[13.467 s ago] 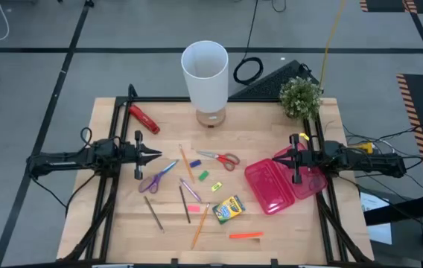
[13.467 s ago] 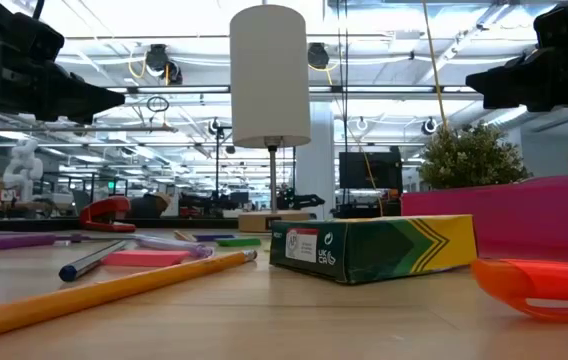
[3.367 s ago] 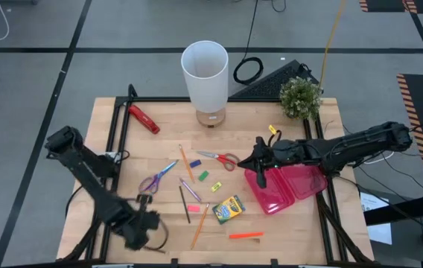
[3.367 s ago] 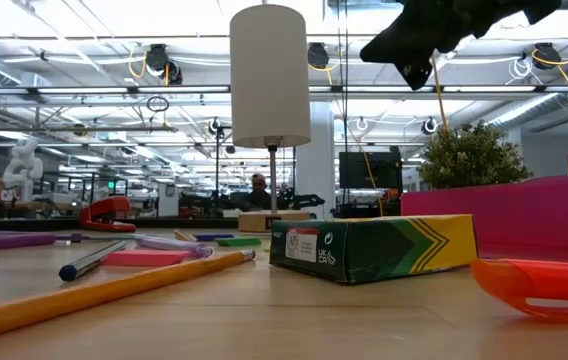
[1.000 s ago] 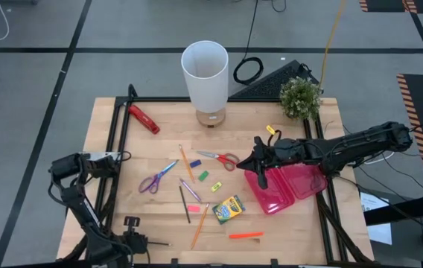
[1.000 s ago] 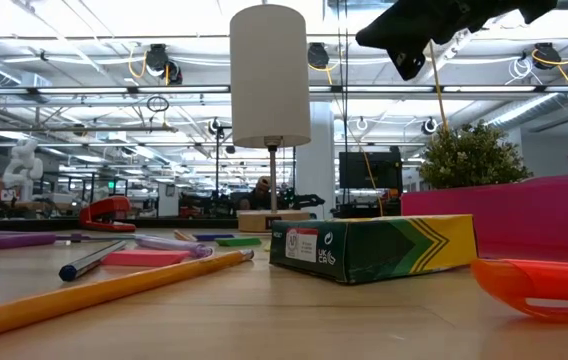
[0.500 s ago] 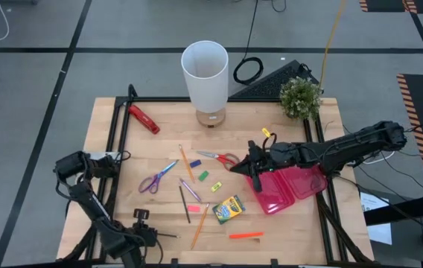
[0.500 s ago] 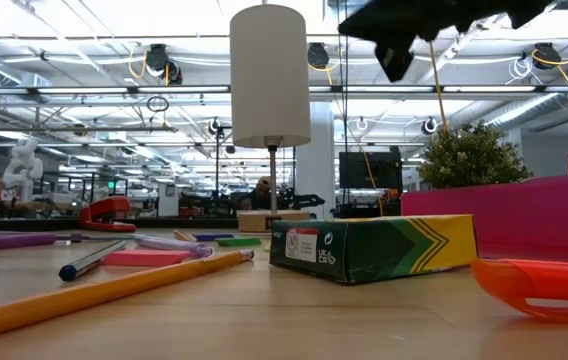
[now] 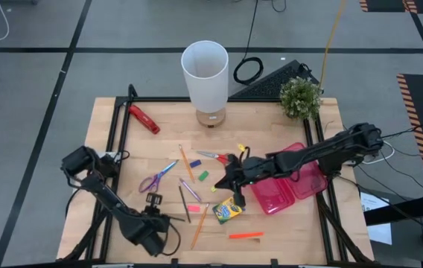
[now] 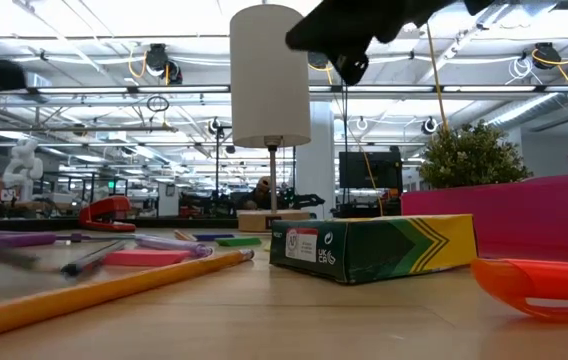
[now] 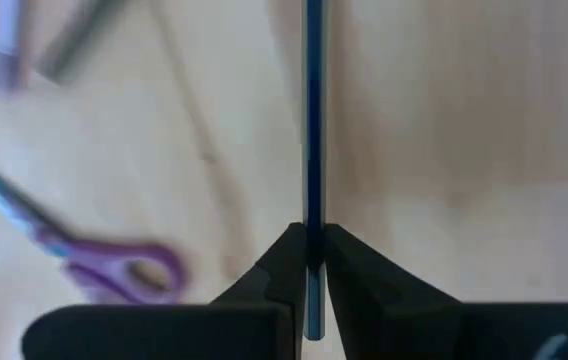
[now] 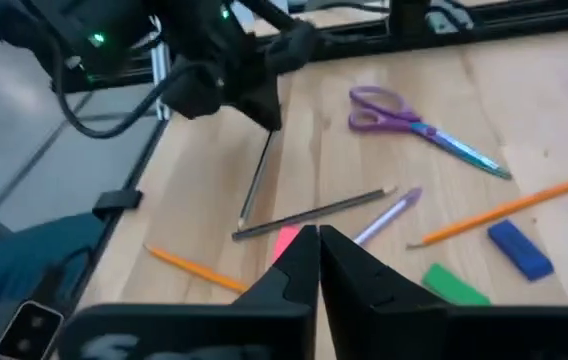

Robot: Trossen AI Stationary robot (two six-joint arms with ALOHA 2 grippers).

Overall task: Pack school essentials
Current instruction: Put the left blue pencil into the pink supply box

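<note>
Our left hand [image 11: 311,240] is at about 8 o'clock on the surface [image 9: 271,141]. Its two fingers are pinched shut on a thin dark pencil [image 11: 311,120]. The hand grips the pencil close to one end, and the long part sticks out in front. From the right wrist view, the far tip looks like it is down on the wood or just above it.

Our right hand [image 9: 223,179] hangs over the middle of the surface, above the small things. Its fingers are pressed together and we see nothing in them.

The pink case [image 9: 282,186] lies at about 3 o'clock and looks open. We think the pencil should go there.

Here is what we think could go wrong:

- The pencil is thin and held near its end, so it could tip, turn or slip out if the hand moves fast.
- If the tip drags on the wood, it could catch and twist in the fingers.
- The way to the case goes across the middle, so our two arms could bump there.
- The long pencil could sweep the purple scissors [image 9: 154,179] or the other pencils near 7 o'clock.
- The crayon box [image 9: 228,209], just beside the case near 5 o'clock, could get pushed too.
- The pencil could land on the rim of the case and roll off.
</note>
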